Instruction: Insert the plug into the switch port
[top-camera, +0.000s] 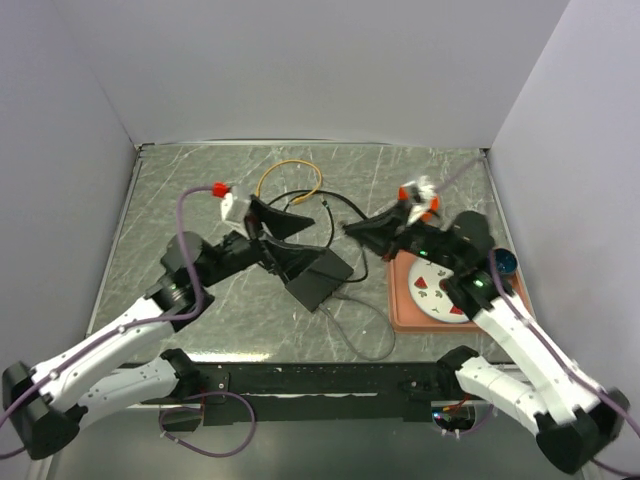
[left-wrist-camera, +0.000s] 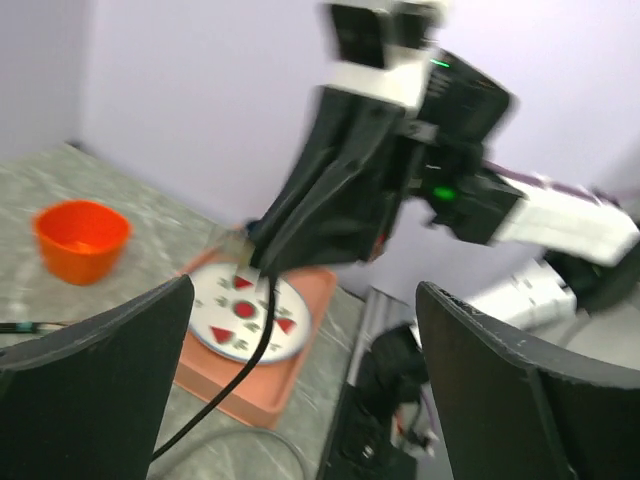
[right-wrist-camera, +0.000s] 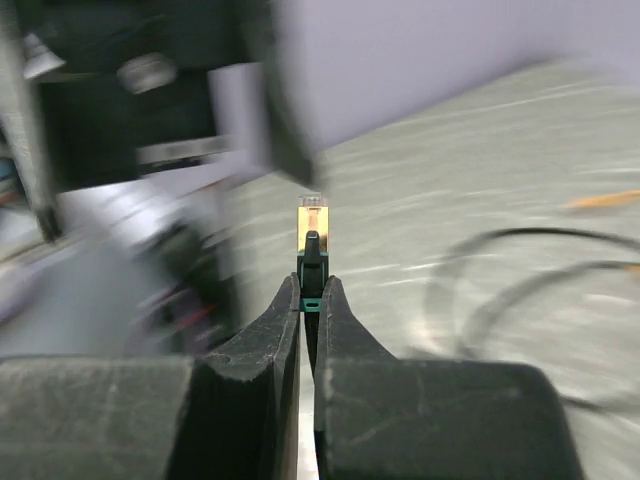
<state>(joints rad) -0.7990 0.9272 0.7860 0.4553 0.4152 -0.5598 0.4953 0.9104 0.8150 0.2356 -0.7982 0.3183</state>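
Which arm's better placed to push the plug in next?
Right. The right gripper is shut on the plug; the left gripper stands open and empty near the switch.

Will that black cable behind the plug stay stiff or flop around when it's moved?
Likely floppy: the black cable droops in a loose curve from the grip. The plug looks rigid, held straight between the right fingers. Trailing slack may tug it sideways.

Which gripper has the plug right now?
The right gripper: its jaws are pinched shut on the plug, whose clear tip sticks out. The left gripper stands wide open and empty.
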